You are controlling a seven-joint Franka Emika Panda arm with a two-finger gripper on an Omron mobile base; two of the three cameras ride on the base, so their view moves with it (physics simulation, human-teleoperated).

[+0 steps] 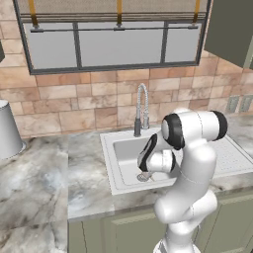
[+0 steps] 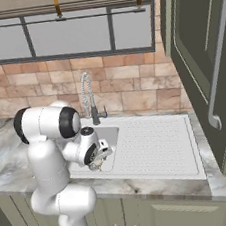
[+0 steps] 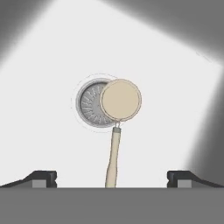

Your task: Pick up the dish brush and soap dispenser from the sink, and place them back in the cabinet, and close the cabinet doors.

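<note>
The dish brush (image 3: 120, 99) lies on the floor of the sink (image 1: 111, 165) basin. Its round beige head partly covers the drain (image 3: 89, 105), and its pale handle points back between my fingertips. My gripper (image 3: 111, 177) hangs open straight above the handle with nothing held, low inside the basin (image 1: 145, 174) (image 2: 99, 159). The soap dispenser is out of view. An olive-green cabinet door (image 2: 205, 67) with a long silver bar handle (image 2: 215, 66) stands swung open at the right, above the drainboard (image 2: 154, 145). The cabinet (image 1: 230, 29) shows at the upper right.
A chrome spring-neck faucet (image 1: 142, 111) (image 2: 88, 98) rises behind the basin, close to my arm. A pale cylinder (image 1: 7, 131) stands on the marble counter at the far left. Green base cabinets (image 2: 164, 219) run below the counter edge.
</note>
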